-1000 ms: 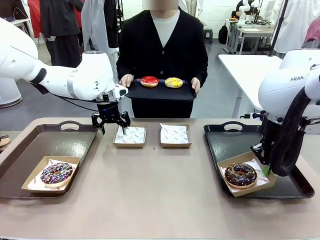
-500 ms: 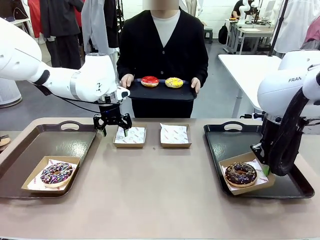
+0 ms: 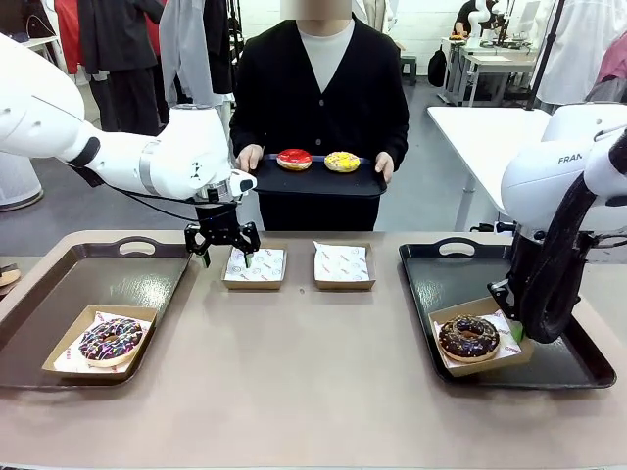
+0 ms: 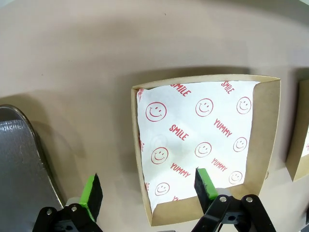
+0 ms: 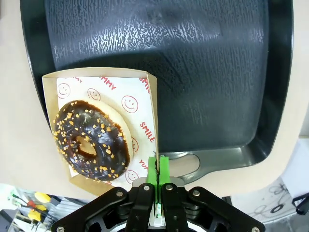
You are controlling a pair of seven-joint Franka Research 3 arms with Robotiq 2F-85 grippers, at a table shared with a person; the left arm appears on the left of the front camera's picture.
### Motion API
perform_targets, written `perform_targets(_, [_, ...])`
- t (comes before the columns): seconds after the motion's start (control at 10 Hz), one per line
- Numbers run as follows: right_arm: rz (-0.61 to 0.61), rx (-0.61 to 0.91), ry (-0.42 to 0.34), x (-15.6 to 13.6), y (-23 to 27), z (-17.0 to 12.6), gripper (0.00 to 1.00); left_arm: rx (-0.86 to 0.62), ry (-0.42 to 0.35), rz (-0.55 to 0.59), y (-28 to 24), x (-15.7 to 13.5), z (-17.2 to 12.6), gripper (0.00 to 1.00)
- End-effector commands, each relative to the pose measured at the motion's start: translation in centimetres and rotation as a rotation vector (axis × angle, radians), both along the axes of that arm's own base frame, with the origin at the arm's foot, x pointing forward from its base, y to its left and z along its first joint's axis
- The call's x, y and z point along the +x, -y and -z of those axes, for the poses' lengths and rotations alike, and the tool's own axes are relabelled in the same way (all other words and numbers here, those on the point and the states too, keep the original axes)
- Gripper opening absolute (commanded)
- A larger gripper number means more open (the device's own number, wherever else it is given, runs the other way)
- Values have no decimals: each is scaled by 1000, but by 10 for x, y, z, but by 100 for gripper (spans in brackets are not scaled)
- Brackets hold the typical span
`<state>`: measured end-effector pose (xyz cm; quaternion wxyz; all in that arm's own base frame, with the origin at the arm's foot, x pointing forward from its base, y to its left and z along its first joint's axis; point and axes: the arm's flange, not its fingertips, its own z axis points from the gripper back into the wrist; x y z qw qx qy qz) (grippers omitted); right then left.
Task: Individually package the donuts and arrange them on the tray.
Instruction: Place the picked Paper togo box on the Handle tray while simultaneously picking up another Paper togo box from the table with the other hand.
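Dark donut [image 3: 468, 337] [image 5: 91, 140]: ring, glossy chocolate glaze flecked with pale crumbs, laid flat on smiley-print paper in a brown carton [image 3: 527, 356] [image 5: 152, 111]. It is found right of the middle carton [image 3: 344, 264] and nearer the robot, on the right tray [image 3: 451, 284] [image 5: 193, 72].

Sprinkled donut [image 3: 110, 339]: chocolate glaze, multicoloured sprinkles, seated in a second carton [image 3: 59, 357] on the left tray [image 3: 118, 279], left of the middle carton and nearer the robot.

Red donut [image 3: 294, 159] and yellow donut [image 3: 341, 162]: set side by side on a black tray [image 3: 313, 182] held by a person [image 3: 318, 98], beyond the middle carton and above table level.

Right gripper [image 3: 514, 333] [image 5: 158, 162]: pads pressed together on the brown carton's rim; whether card or only paper is pinched cannot be made out.

Left gripper [image 3: 223, 257] [image 4: 147, 188]: jaws spread wide, nothing held, astride one wall of the empty carton [image 3: 255, 266] [image 4: 193, 145] just left of the middle carton.
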<state>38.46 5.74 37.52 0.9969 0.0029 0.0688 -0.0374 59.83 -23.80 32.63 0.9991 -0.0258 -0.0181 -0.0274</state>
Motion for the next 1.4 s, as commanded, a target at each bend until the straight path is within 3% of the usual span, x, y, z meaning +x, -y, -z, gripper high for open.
perform_targets(0.0, [26, -9, 7, 8, -4, 1, 1, 32, 8, -14, 3, 10, 2, 100])
perform_targets(0.4, [29, -15, -3, 8, -4, 1, 1, 32, 16, -14, 2, 12, 1, 100])
perform_targets(0.5, [26, -17, -4, 8, -4, 1, 1, 23, 25, -8, 2, 13, 1, 72])
perform_targets(0.6, [19, -13, -8, 8, -4, 1, 61, 23, 17, -8, 1, 13, 0, 41])
perform_targets(0.7, [19, -13, -13, 8, -4, 2, 61, 23, 12, -10, 1, 13, 0, 14])
perform_targets(0.8, [18, -12, -16, 8, -4, 2, 100, 23, 10, -9, 0, 14, 0, 0])
perform_targets(0.9, [19, -10, -17, 7, -4, 2, 64, 22, 8, -10, 0, 14, 0, 0])
perform_targets(1.0, [20, -9, -17, 7, -4, 2, 100, 22, 6, -13, 0, 13, 0, 0])
perform_targets(1.1, [22, -9, -17, 7, -3, 2, 100, 22, 6, -15, 0, 14, -1, 7])
perform_targets(1.2, [23, -7, -21, 6, -3, 2, 100, 21, 3, -16, 0, 14, -1, 0])
perform_targets(1.3, [22, -7, -22, 6, -3, 2, 100, 20, 2, -17, 1, 15, -1, 0])
